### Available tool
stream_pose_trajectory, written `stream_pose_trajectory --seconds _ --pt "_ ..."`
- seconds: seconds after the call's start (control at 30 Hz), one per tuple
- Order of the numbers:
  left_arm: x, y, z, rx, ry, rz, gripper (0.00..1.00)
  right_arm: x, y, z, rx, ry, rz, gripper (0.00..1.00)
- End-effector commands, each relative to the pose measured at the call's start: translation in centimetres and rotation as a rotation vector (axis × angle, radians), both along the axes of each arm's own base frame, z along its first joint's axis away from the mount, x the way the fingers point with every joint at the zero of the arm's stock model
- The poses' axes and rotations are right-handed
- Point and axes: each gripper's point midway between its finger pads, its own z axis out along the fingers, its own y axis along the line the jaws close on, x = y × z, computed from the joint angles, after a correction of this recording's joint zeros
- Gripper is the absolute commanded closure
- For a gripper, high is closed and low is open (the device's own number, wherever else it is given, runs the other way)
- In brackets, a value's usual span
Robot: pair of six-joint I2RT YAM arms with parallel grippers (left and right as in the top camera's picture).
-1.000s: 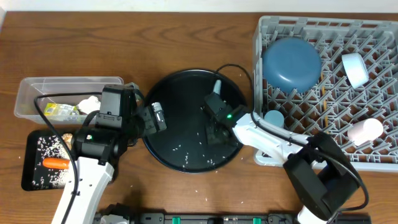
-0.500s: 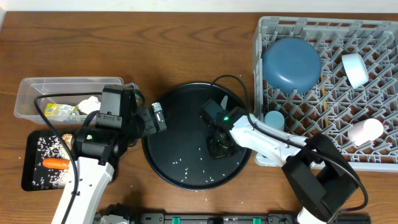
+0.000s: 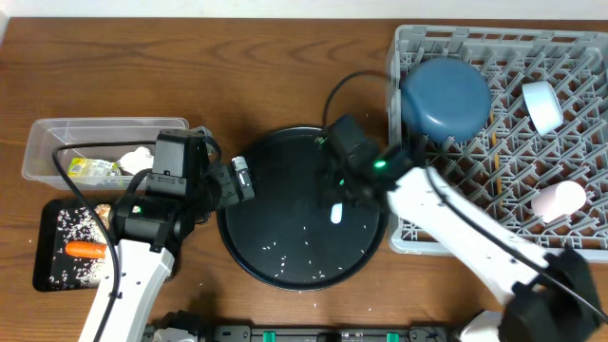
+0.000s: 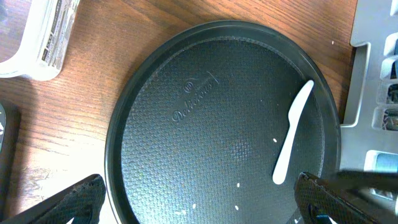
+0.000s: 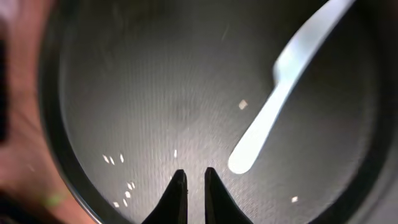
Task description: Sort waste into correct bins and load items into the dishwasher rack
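The white knife [image 3: 335,213] lies flat on the right half of the round black tray [image 3: 249,249], whose surface is dotted with a few rice grains [image 3: 278,250]. The right claw [image 5: 194,186] hangs over the tray just beside the knife, clenched to a thin slit with nothing between its fingers. The left claw [image 4: 208,202] hangs at the tray's left edge, released wide and empty. Right of the tray stands the grey rack [image 3: 494,33], holding the blue plate [image 3: 445,97], a white bowl [image 3: 543,104] and a pink cup [image 3: 559,199]. Left of the tray sit 2 bins: the clear tub [image 3: 57,133] with a wrapper [image 3: 90,171] and a tissue [image 3: 138,157], and the shallow black bin [image 3: 47,223] with the carrot [image 3: 85,250]
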Motion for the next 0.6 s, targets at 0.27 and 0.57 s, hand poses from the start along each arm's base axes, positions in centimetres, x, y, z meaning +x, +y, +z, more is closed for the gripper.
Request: stream_pose_trajectory --seconds 0.27,0.57 --pt "0.2 0.3 0.3 0.013 -0.008 0.007 0.02 7.4 -3.1 -1.6 -0.043 -0.143 -0.266 0.7" --pt "0.2 0.3 0.3 0.013 -0.008 0.007 0.02 7.7 -3.2 -9.2 -0.114 -0.012 -0.383 0.71"
